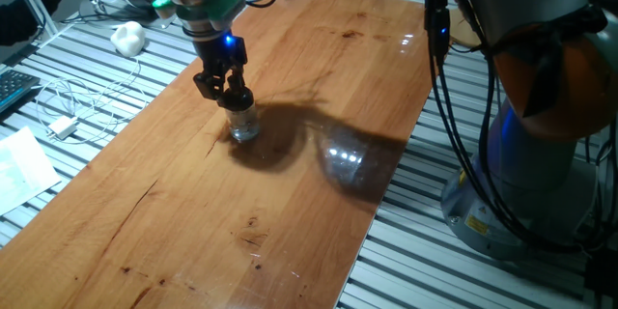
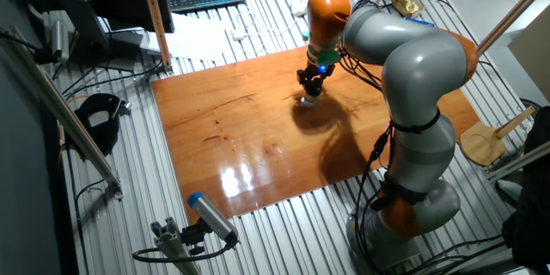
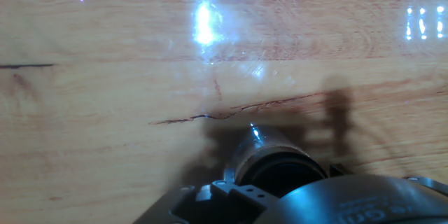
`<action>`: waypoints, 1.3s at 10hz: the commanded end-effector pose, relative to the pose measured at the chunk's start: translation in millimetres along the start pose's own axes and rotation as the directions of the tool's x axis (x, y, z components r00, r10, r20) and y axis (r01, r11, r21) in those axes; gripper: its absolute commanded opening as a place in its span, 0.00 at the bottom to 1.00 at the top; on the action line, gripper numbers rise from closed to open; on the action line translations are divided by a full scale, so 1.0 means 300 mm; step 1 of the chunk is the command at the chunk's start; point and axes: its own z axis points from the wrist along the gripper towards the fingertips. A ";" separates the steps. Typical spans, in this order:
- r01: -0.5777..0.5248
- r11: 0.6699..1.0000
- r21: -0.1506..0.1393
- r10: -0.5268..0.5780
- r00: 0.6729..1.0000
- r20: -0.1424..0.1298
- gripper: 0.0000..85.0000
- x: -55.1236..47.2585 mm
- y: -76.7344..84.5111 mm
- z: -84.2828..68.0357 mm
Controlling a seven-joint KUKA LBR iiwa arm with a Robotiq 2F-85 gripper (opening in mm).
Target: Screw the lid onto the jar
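Gripper (image 1: pixel 228 92) pinching the lid (image 1: pixel 238 99) atop the jar (image 1: pixel 243 124), standing upright well in from the wooden table's (image 1: pixel 319 106) left edge; open board extends right and near.

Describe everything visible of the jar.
The jar is a small, short cylinder of clear glass. It stands upright on the wooden table, well in from its left edge in one fixed view. The gripper is directly above it, closed around a dark cap, the lid, at its neck. Contents cannot be made out.
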 end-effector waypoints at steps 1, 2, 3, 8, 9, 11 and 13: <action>-0.007 1.000 0.003 0.007 1.000 0.004 0.60 0.000 0.000 -0.001; -0.011 1.000 0.004 0.011 1.000 0.007 0.60 -0.001 0.000 -0.003; -0.011 1.000 0.006 0.011 1.000 0.007 0.60 -0.003 0.000 -0.005; 0.114 0.993 0.037 -0.114 0.993 -0.011 0.60 -0.030 0.003 -0.046; 0.116 0.993 0.036 -0.115 0.993 -0.009 0.60 -0.029 0.002 -0.044; 0.118 0.992 0.040 -0.118 0.993 -0.008 0.60 -0.028 0.004 -0.039; 0.125 0.991 0.055 -0.125 0.992 -0.012 0.60 -0.026 0.008 -0.028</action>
